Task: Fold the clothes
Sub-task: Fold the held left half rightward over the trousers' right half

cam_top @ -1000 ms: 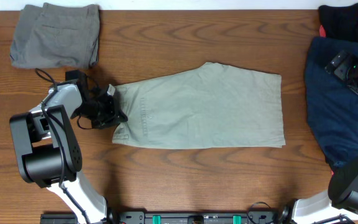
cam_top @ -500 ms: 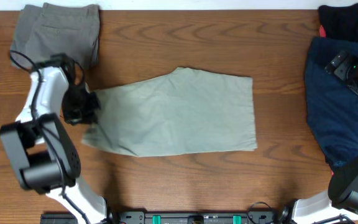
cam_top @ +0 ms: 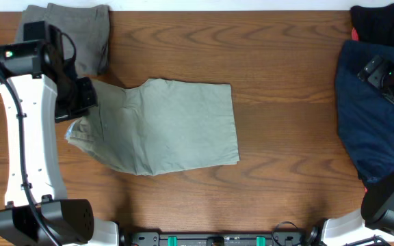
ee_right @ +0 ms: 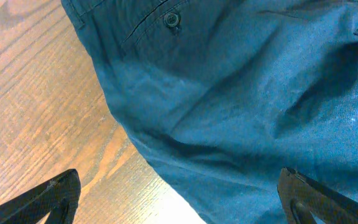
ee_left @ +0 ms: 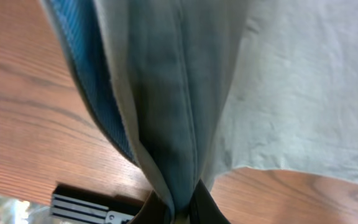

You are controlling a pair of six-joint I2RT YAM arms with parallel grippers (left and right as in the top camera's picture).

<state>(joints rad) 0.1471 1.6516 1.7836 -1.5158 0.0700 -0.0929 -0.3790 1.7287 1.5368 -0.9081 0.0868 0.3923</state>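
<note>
one each: khaki shorts [cam_top: 173,126], grey shorts [cam_top: 87,31], navy garment [cam_top: 361,126], black garment [cam_top: 378,24]; left pincer [ee_left: 179,213] clamped on khaki, right pincer [ee_right: 179,193] wide apart

Pale shorts [cam_top: 176,126]: plain khaki-beige with a greenish cast; a finely striped blue band [ee_left: 79,56] shows along their gathered edge. Grey shorts [cam_top: 91,27]: plain mid-grey. Navy garment [cam_top: 364,116]: plain dark blue, with a matching button [ee_right: 171,19]. Black garment [cam_top: 378,24]: black with red at its sides. Table [cam_top: 286,184]: reddish-brown wood with dark wavy grain.
</note>
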